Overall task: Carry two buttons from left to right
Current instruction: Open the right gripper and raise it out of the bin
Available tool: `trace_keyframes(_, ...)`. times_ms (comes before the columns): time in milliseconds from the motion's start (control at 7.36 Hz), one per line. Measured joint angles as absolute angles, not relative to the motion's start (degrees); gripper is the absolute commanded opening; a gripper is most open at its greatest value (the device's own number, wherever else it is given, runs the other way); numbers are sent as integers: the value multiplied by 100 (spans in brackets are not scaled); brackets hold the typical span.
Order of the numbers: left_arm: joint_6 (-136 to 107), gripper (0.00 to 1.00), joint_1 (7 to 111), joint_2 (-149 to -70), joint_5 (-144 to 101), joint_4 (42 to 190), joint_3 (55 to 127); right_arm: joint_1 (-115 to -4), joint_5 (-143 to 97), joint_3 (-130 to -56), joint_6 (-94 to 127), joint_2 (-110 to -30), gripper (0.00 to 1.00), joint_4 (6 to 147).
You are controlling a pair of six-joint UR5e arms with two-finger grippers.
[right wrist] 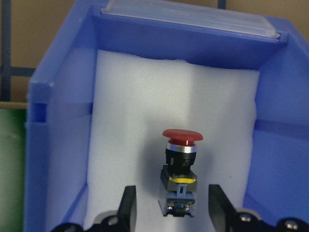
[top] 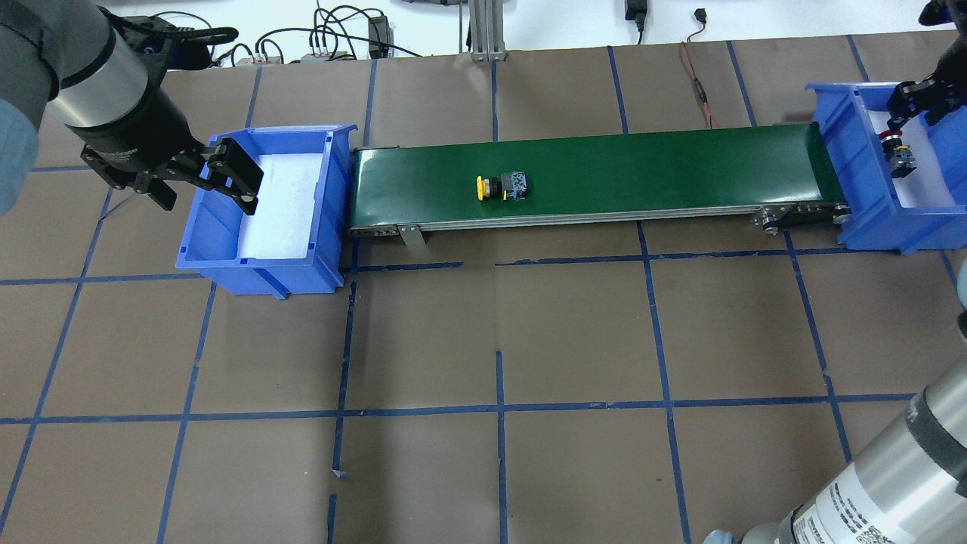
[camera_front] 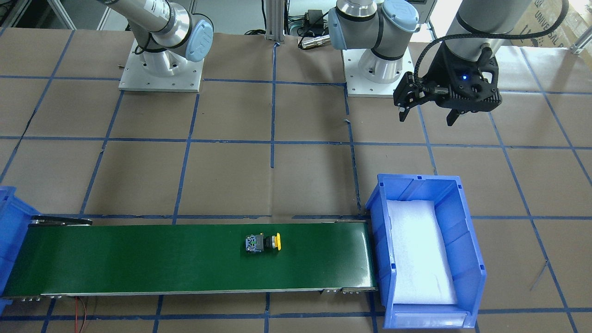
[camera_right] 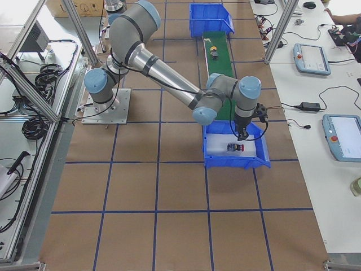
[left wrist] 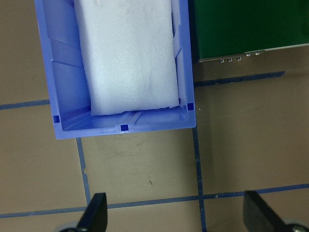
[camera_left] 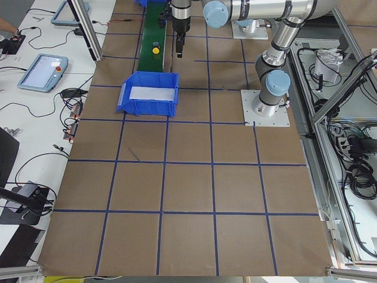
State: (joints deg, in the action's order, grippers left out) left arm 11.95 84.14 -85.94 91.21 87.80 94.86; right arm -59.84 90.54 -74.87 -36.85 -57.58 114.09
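Drop-off looks basically done to me. The red button (right wrist: 182, 159) lies on its side on the foam (right wrist: 130, 121) in the right bin (right wrist: 58, 121). The right fingers (right wrist: 129, 208) are spread either side of its blocky body, not touching it.

I'd pull straight up from here with no sideways drift, or a finger could clip the body and drag it around.

The yellow button (top: 502, 187) is on its side about a third of the way along the green belt (top: 642, 166) from its left end, cap pointing left. When its turn comes, I'd pinch the squarish body, not the round cap.

The left fingers (left wrist: 96, 212) are spread wide too, holding nothing, hanging near the left bin (top: 261, 276).

The foam looks soft, so the button probably won't skid. The bin walls sit close on both sides, so there's not much wiggle room. The table (top: 498, 317) is brown paper with a blue tape grid.
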Motion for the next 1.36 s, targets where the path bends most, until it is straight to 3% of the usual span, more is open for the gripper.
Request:
trace_keyframes(544,1195,100,8440,-8515,9126,8869,9519,-6850,9091,-7500,-3301,-6531,100,10623)
trace_keyframes(1087,1195,100,8446,-8400,9118,8938,9685,-8295,9198,-7529,-366,-6640,100,10595)
trace_keyframes(1359,1195,100,8452,-8355,9113,8938,9756,-8744,9287,-7575,-172,-6645,100,10515)
